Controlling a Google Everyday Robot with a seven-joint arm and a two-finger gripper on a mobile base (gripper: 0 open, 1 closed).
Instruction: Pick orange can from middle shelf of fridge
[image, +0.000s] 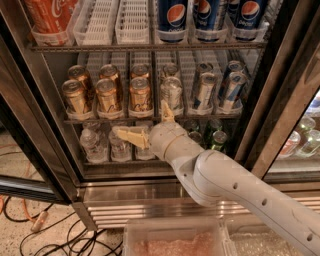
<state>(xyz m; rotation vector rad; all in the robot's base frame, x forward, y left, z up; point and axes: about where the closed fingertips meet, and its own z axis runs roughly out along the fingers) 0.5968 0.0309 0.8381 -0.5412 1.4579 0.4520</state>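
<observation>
The fridge (65, 165) stands open in front of me. On its middle shelf (100, 119), several orange cans fill three left lanes; the front ones are at left (75, 96), middle (107, 95) and right (140, 93). My gripper (140, 118) is open and empty. It sits just below the shelf's front lip, under the right-hand orange can. One tan finger (127, 135) points left in front of the bottom tier. The other finger (167, 111) points up beside a silver-green can (171, 92). It touches no can.
Slim blue-and-white cans (202, 91) fill the right lanes. Pepsi cans (175, 15) and a red cola can (47, 15) stand on the top shelf. Water bottles (92, 145) and green bottles (218, 140) are on the bottom tier. A clear bin (170, 240) and floor cables (45, 235) lie below.
</observation>
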